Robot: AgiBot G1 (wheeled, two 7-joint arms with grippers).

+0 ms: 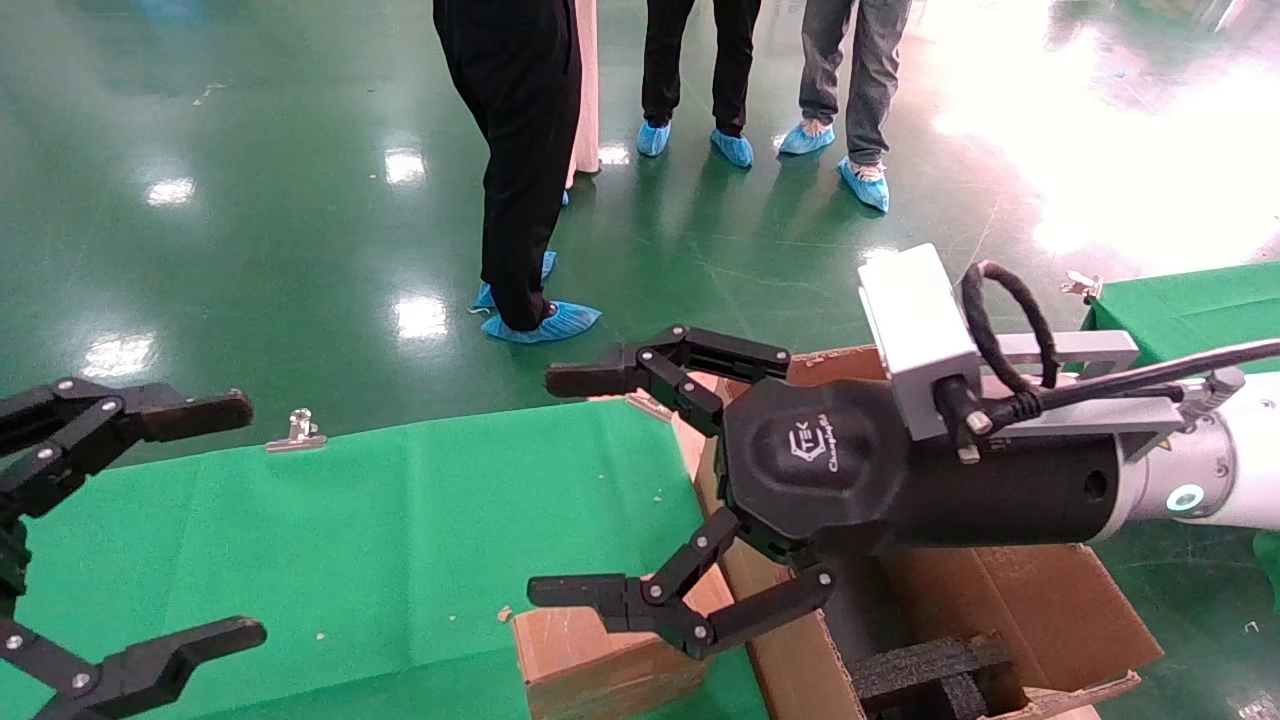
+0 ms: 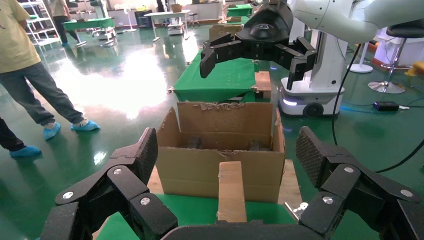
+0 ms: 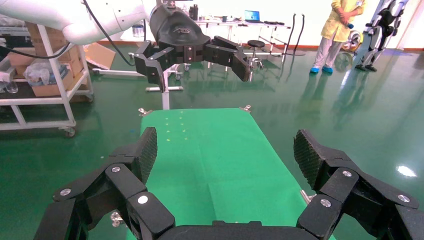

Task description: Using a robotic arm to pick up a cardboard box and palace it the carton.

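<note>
Green table (image 1: 400,520), right pincer (image 1: 570,490) wide open, empty, above cardboard box (image 1: 590,660), logo unreadable

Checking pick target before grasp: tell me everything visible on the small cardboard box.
The cardboard box is small, plain brown, closed, flat and oblong, with no print visible. It lies on the green cloth, one end against or very close to the carton outer wall. In the head view the right gripper hangs open above it, not touching. The left wrist view shows its narrow top face running toward the carton.
</note>
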